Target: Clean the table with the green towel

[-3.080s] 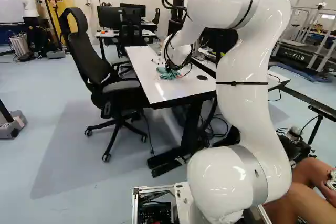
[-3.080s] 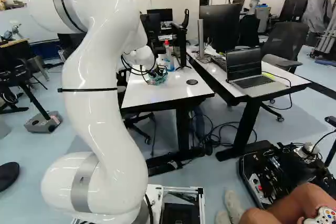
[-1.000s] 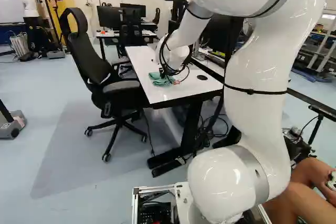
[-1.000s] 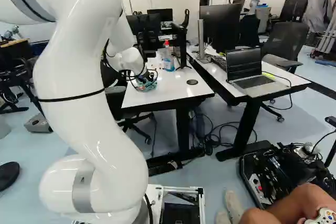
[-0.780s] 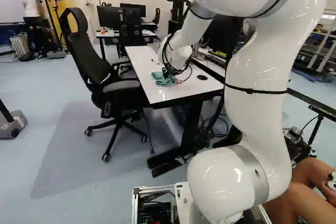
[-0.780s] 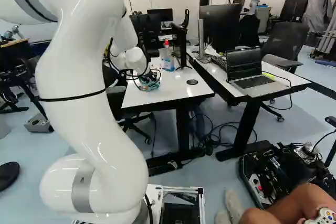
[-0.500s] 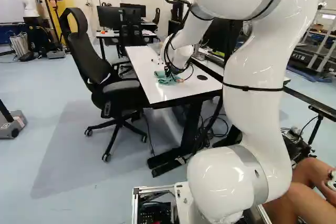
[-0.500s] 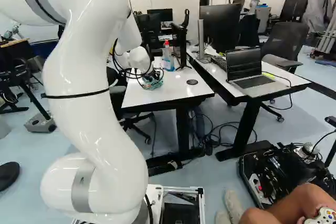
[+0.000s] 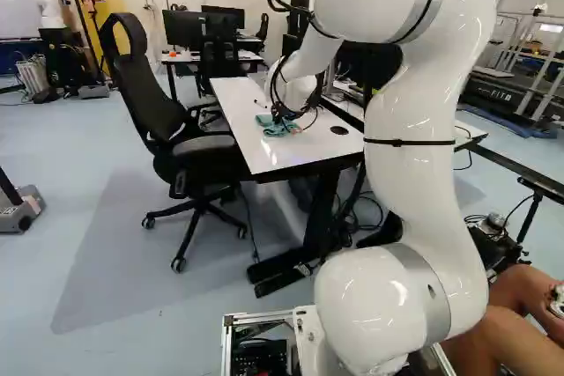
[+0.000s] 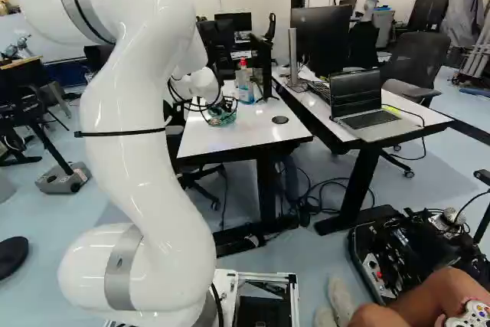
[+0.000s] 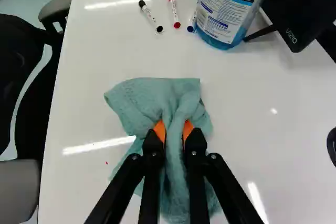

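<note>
In the left base view, the arm (image 9: 427, 103) reaches over the table (image 9: 256, 151), and the towel (image 9: 277, 128) lies on top. In the right base view, the bottle (image 10: 245, 88) stands just past the towel. In the wrist view, the gripper (image 11: 174, 129) pinches the towel's bunched middle. A tiny red spot (image 11: 106, 163) is near. To wipe well, it should press softly, rub that spot, and not bump the pens (image 11: 150, 16).
</note>
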